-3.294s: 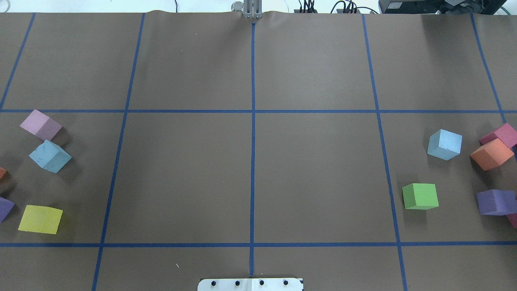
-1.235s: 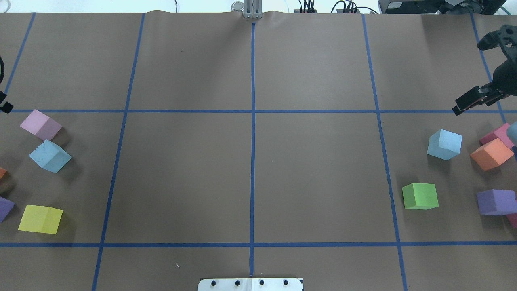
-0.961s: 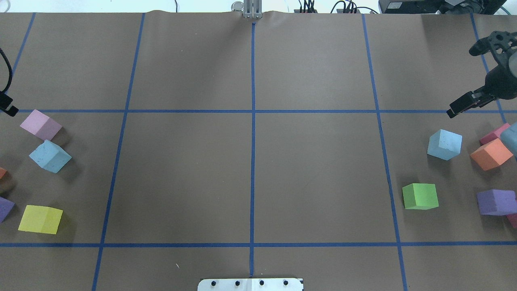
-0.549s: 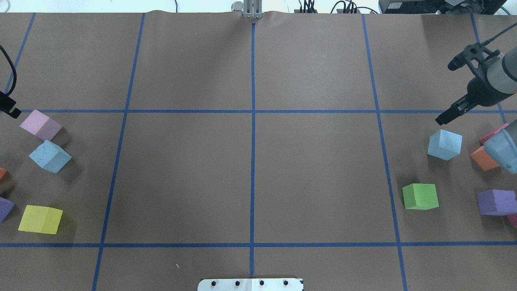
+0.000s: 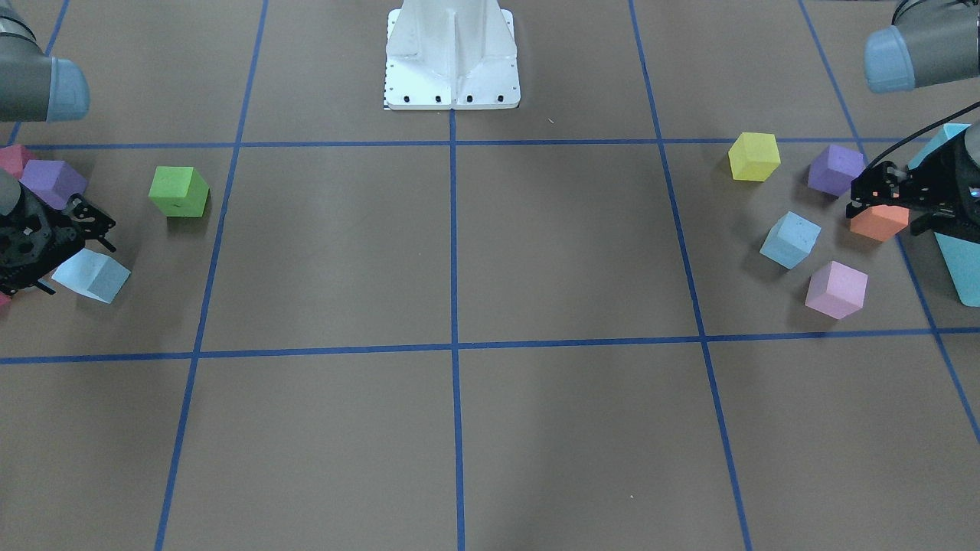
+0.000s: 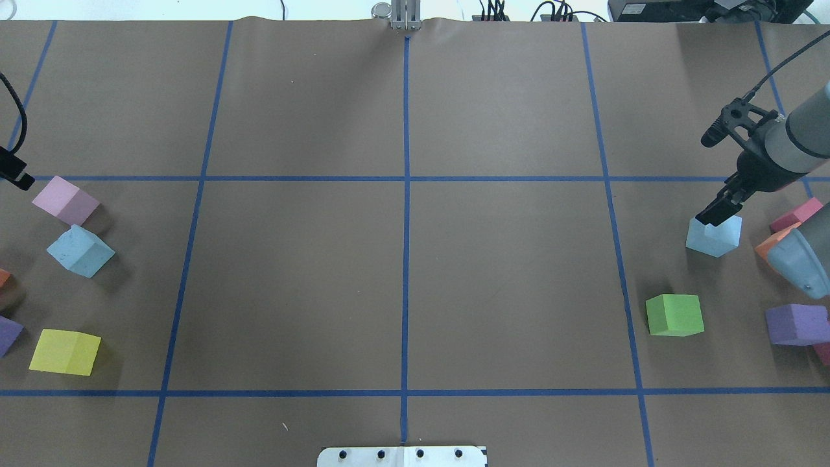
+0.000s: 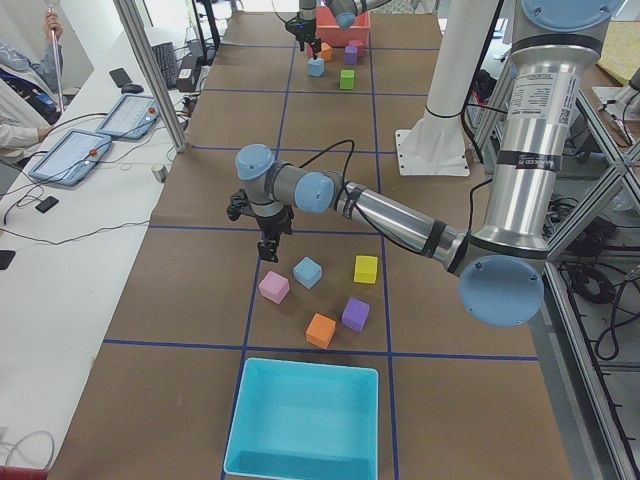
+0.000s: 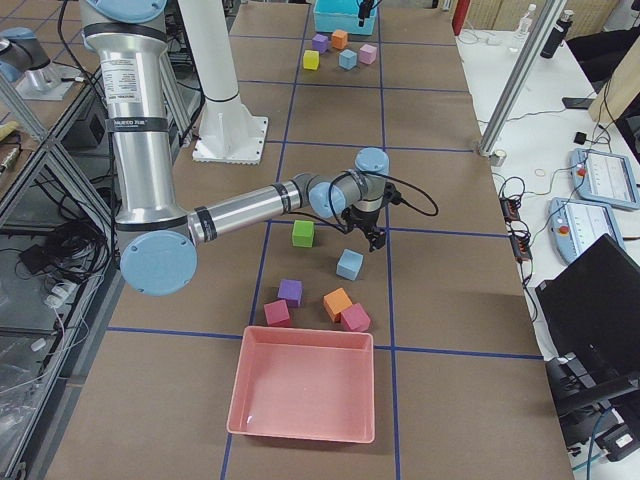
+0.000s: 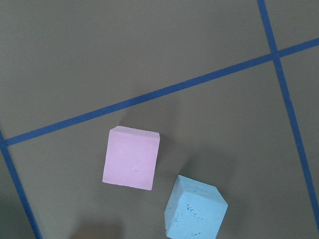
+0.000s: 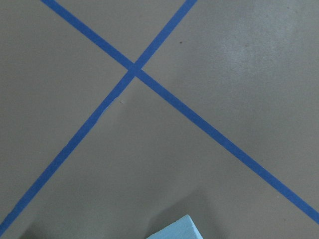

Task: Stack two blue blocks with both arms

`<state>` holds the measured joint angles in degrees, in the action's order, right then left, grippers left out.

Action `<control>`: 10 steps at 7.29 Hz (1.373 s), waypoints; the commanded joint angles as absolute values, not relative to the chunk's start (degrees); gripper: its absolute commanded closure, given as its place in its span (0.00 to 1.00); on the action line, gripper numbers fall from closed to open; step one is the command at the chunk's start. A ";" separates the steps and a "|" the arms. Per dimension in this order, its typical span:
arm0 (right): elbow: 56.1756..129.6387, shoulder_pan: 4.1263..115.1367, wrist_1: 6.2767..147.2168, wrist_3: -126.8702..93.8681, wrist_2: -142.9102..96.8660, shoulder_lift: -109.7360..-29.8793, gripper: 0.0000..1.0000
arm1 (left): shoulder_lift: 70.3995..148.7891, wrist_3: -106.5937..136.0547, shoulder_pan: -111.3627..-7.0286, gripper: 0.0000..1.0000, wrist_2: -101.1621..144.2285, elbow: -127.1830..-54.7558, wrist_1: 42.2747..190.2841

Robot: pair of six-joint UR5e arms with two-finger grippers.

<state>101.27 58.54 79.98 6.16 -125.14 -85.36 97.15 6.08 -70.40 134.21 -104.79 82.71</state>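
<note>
Two pale blue blocks lie far apart. The left blue block (image 6: 80, 251) (image 5: 790, 239) (image 9: 195, 209) sits beside a pink cube (image 6: 65, 200). The right blue block (image 6: 713, 237) (image 5: 90, 276) (image 8: 349, 264) shows only a corner in the right wrist view (image 10: 174, 231). My right gripper (image 6: 713, 213) (image 5: 73, 260) hangs over the right block's far edge and looks open and empty. My left gripper (image 6: 14, 174) (image 5: 880, 218) (image 7: 268, 250) hovers just beyond the pink cube, above the table. It looks open and empty.
On the left are a yellow cube (image 6: 65, 351), a purple cube (image 5: 834, 170), an orange cube (image 5: 879, 222) and a turquoise bin (image 7: 300, 420). On the right are a green cube (image 6: 674, 314), purple (image 6: 796, 324), orange (image 6: 771, 241) and magenta (image 6: 796, 213) cubes, and a pink bin (image 8: 305, 395). The white pedestal (image 5: 452, 53) stands mid-table at the robot's side.
Both arms have come into view from the table's ends. The right gripper has swung in and down until it is over the right blue block. The left gripper barely moved in the last second.
</note>
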 commanded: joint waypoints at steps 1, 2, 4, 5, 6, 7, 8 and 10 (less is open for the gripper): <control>101.07 57.14 79.98 8.70 -124.98 -85.69 0.02 | 96.86 6.94 -70.40 0.01 134.21 -104.94 82.71; 101.07 56.61 79.98 8.79 -124.98 -85.69 0.03 | 96.86 6.94 -70.40 0.01 134.21 -105.12 82.71; 100.20 56.51 80.33 12.73 -124.98 -85.43 0.05 | 96.86 7.03 -70.40 0.01 134.21 -105.03 82.71; 99.85 56.51 80.33 13.09 -124.89 -85.34 0.05 | 96.86 7.03 -70.49 0.01 134.21 -105.03 82.71; 99.15 56.51 80.33 14.14 -124.89 -85.17 0.04 | 96.86 7.03 -70.49 0.01 134.21 -104.94 82.71; 98.27 56.51 80.33 14.24 -124.81 -84.82 0.04 | 96.86 7.03 -70.40 0.01 134.21 -104.94 82.71; 97.65 56.43 80.16 15.72 -124.11 -84.81 0.04 | 96.86 7.03 -70.49 0.01 134.21 -104.94 82.71; 97.38 56.51 80.16 16.08 -123.23 -84.81 0.04 | 96.94 7.03 -70.40 0.01 134.21 -104.94 82.71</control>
<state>97.63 56.49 80.18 15.77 -123.72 -84.80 96.90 7.03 -70.43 134.21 -104.94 82.71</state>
